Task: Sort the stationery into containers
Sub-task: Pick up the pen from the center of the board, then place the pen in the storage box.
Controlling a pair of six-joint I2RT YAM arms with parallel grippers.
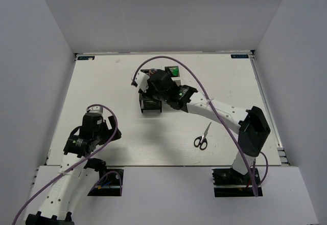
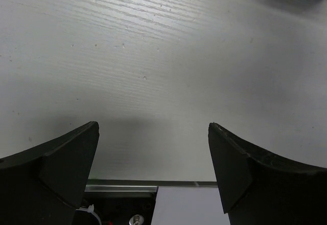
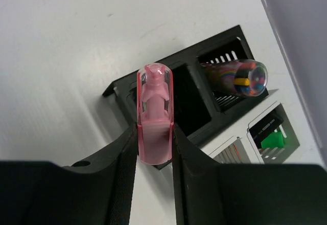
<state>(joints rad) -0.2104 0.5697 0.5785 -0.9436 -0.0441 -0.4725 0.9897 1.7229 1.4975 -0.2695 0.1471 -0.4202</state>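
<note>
My right gripper (image 3: 155, 133) is shut on a pink stubby tube (image 3: 155, 113) and holds it above the black mesh organiser (image 3: 181, 66). One compartment of that organiser holds a clear tube with coloured items (image 3: 240, 75). In the top view the right gripper (image 1: 153, 84) covers most of the black organiser (image 1: 151, 106). The white organiser (image 3: 240, 151) shows beside it with a green item (image 3: 271, 140) inside; it also shows in the top view (image 1: 173, 72). Black-handled scissors (image 1: 203, 137) lie on the table at the right. My left gripper (image 2: 153, 153) is open and empty above the table near the front edge.
White walls enclose the table on three sides. The table's front metal edge (image 2: 148, 185) lies just under the left gripper. The right arm (image 1: 225, 115) stretches diagonally across the middle right of the table.
</note>
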